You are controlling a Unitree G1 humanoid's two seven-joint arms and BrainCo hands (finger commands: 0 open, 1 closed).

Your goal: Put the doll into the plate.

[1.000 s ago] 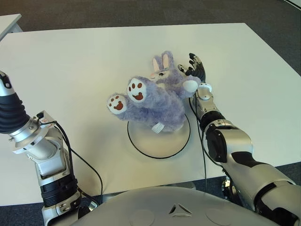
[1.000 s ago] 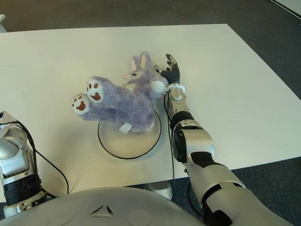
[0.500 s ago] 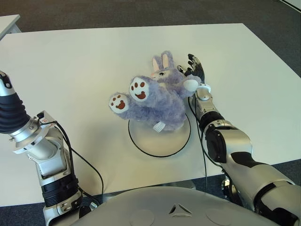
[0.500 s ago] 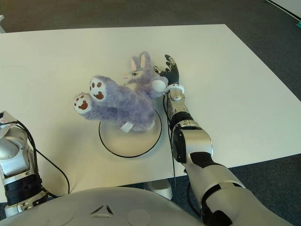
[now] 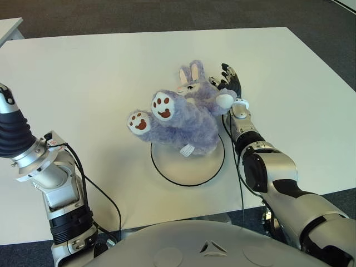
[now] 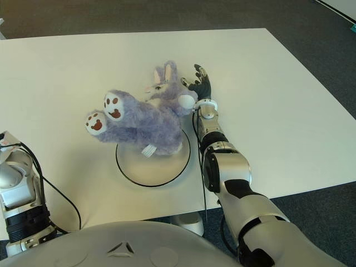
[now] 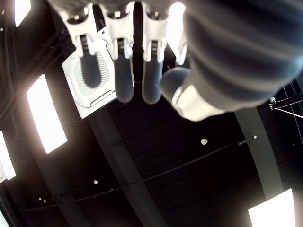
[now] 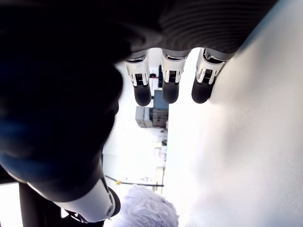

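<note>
The round white plate [image 5: 189,169] with a dark rim lies at centre frame on my white tabletop [image 5: 83,78]. The purple plush bunny doll [image 5: 183,114] lies partly on its upper edge, paws up toward the left. My right robot hand [image 5: 229,82], fingers spread and released, touches the doll's white paw. My left robot hand [image 7: 137,61] is relaxed, holding nothing.

Silver-and-black arms, black cables, dark fingers [image 8: 169,82] with white knuckles.
</note>
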